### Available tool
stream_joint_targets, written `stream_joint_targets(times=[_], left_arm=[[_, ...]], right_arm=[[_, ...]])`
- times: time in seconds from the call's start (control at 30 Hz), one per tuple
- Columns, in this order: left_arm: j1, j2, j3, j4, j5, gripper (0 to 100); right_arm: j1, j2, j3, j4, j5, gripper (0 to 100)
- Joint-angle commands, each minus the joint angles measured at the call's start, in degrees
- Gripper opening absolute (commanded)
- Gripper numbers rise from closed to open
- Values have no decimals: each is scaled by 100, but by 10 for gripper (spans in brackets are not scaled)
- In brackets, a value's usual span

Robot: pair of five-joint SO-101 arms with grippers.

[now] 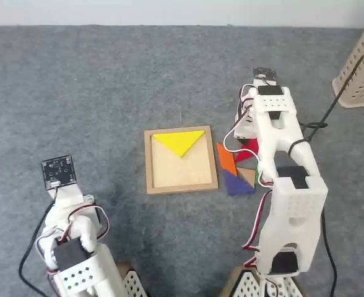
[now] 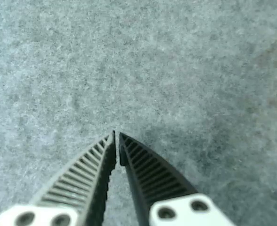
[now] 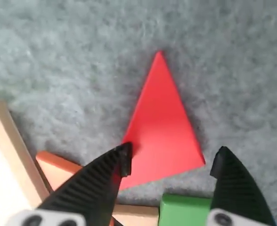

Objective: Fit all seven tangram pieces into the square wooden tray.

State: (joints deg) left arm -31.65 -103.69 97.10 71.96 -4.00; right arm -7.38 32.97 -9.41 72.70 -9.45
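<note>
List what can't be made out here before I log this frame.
High view: the right arm covers much of the red triangle and part of the loose pile beside the tray, so seven pieces cannot be counted.
Right wrist view: the green piece is cut off by the picture's edge and the right gripper; its shape is unclear.

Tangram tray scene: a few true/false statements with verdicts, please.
1. The yellow triangle lies inside the tray. True.
2. The red triangle is in the tray. False: it lies on the carpet, outside the tray.
3. The right gripper is open over the red triangle. True.
4. The left gripper holds a piece. False: it is shut on nothing, over bare carpet.
</note>
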Motion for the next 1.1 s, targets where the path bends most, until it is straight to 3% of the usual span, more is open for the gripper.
stream_joint_targets(times=[0.0,0.5,0.8,1.07], left_arm=[[9,-18,-48,18,53,13],[9,-18,-48,18,53,13],[9,-18,-48,18,53,13],[9,-18,-48,18,53,13]], right_arm=[[-251,198,-123,66,281,282],[-207,910,-1108,936,396,245],[171,233,-1081,813,-70,266],[242,-884,-18,136,-149,265]])
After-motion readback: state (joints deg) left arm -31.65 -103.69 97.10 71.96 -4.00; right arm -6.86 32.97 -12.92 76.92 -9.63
